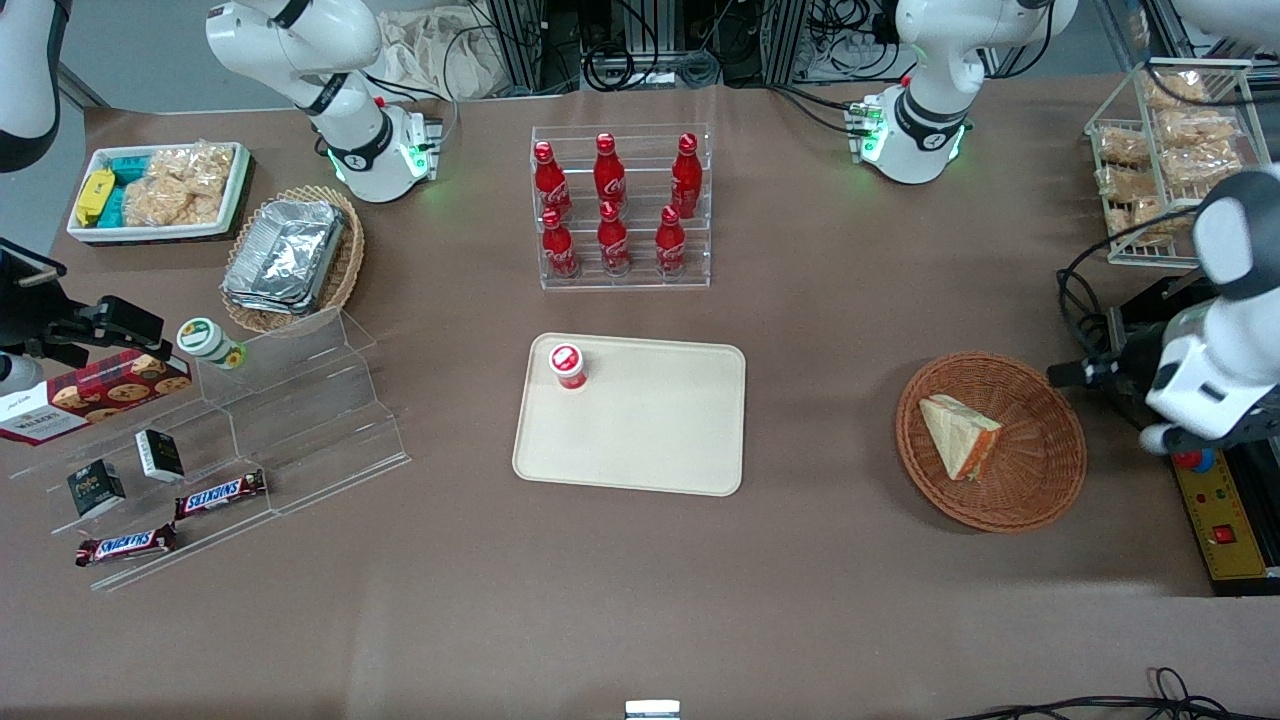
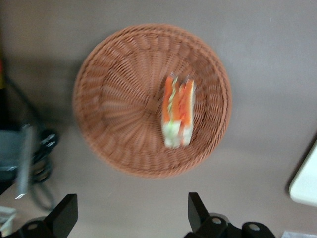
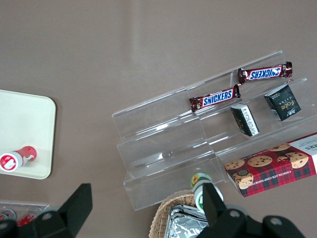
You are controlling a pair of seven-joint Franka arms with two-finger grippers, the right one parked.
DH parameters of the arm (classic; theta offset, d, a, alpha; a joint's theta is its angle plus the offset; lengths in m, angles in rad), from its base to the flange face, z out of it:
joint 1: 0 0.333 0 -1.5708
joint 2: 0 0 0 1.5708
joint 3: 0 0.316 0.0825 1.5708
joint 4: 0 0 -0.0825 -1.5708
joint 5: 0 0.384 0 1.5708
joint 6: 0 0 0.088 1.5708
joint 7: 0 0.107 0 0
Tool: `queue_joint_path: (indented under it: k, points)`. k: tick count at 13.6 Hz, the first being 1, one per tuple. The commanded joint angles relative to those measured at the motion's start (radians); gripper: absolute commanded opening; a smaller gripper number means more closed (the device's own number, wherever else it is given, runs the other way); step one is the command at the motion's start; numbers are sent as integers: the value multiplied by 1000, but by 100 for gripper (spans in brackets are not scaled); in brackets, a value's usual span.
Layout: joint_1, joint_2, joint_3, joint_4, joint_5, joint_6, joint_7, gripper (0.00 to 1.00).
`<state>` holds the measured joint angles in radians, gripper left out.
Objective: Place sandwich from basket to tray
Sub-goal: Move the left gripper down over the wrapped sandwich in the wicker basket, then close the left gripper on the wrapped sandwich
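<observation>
Sandwich point(image 1: 961, 436) and basket point(image 1: 1040, 480) are found together toward the working arm's end of the table: the wedge lies inside the reddish-brown wicker bowl, on the part of its floor nearest the tray point(image 1: 640, 440), with the orange and green filling edge turned toward the front camera. From the wrist camera the sandwich point(image 2: 178, 111) is seen edge-on, resting off-centre within the basket point(image 2: 114, 104), not touched by anything.

The left arm is held at the table's edge just beside the basket, its white forearm raised above the table and its wrist angled back toward the wicker. The gripper point(image 2: 132, 214) is kept open, the two dark fingers point(image 2: 64, 214) spread wide with nothing between them (only bare brown tabletop is seen in the gap), and it is held well above and short of the basket rim.

The beige tray is laid flat near the middle of the table, well apart from the basket, and a small red-capped cup point(image 1: 567, 365) is stood on one corner of it. A clear rack of red bottles point(image 1: 620, 205) is set farther from the front camera than the tray.
</observation>
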<state>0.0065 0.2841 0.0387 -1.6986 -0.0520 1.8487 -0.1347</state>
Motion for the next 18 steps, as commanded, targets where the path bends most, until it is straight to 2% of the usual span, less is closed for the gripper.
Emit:
queue_joint_path:
  k: [1,5,10,11,14,18]
  points:
    - [-35,62,1,-31,-23,125,-65,100]
    - [-63,144,3,-85,-35,274,-68,100]
    - [-83,204,4,-110,-22,331,-79,100]
    - [-85,211,4,-113,-17,331,-79,97]
    - [-85,213,4,-111,-15,331,-132,53]
    - [-106,169,6,-102,-14,319,-147,9]
